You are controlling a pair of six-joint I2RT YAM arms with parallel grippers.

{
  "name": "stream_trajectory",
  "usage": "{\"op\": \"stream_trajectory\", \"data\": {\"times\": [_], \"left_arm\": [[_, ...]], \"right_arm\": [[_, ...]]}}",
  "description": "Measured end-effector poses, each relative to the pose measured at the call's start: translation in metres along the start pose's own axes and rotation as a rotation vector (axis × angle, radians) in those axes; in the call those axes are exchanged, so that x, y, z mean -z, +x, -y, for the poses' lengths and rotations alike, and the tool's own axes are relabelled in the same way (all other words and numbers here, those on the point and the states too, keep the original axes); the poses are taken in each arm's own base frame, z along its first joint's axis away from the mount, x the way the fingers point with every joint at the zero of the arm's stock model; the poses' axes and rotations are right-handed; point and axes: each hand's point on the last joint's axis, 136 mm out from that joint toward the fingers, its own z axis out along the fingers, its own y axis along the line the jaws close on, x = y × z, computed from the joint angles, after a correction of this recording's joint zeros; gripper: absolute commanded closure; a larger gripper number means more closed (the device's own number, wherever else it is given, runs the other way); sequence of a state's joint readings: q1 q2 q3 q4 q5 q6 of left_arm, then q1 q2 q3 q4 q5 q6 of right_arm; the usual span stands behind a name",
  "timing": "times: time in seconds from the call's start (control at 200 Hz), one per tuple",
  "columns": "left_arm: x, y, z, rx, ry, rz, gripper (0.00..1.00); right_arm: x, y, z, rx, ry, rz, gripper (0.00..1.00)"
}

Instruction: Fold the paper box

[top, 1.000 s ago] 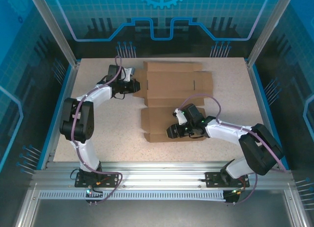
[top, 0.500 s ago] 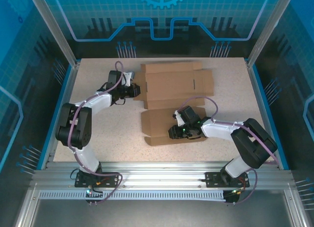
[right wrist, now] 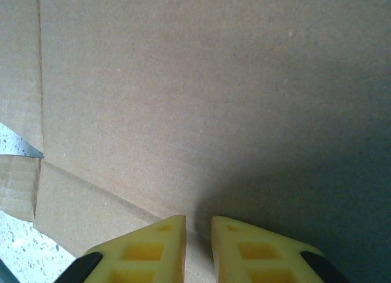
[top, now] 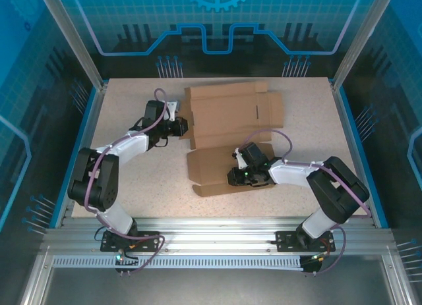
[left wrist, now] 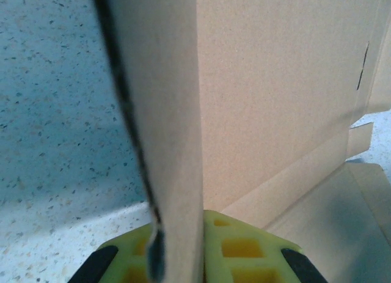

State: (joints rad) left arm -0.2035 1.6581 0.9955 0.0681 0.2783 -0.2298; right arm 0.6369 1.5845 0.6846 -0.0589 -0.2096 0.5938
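The plain brown corrugated cardboard box sheet (top: 231,114) lies mid-worktop (top: 145,186), its panels running left to right. The left tool (top: 179,126) clamps the sheet's left flap, which stands upright between the yellow pads (left wrist: 244,249). The right tool (top: 236,176) sits over the near panel, jaws narrow. Whether they pinch board I cannot tell. The right arm hides the creases beneath it.

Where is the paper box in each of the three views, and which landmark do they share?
Top external: the paper box lies on the speckled table top, in the middle, reaching toward the far edge.
Left wrist: one flap, seen edge-on, runs up the centre; a wide panel is on the right.
Right wrist: it spans the centre and right side.
Shared landmark: the speckled table top.
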Motion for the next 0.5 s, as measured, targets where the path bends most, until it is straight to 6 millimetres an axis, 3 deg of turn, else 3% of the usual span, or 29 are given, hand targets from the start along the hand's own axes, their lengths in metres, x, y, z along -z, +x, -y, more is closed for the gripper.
{"op": "stream_trajectory", "data": {"times": [0.5], "left_arm": [[0.015,0.010,0.004,-0.043,-0.039,0.021,0.90]], "right_arm": [[-0.002,-0.003,0.001,-0.016,0.007,0.008,0.87]]}}
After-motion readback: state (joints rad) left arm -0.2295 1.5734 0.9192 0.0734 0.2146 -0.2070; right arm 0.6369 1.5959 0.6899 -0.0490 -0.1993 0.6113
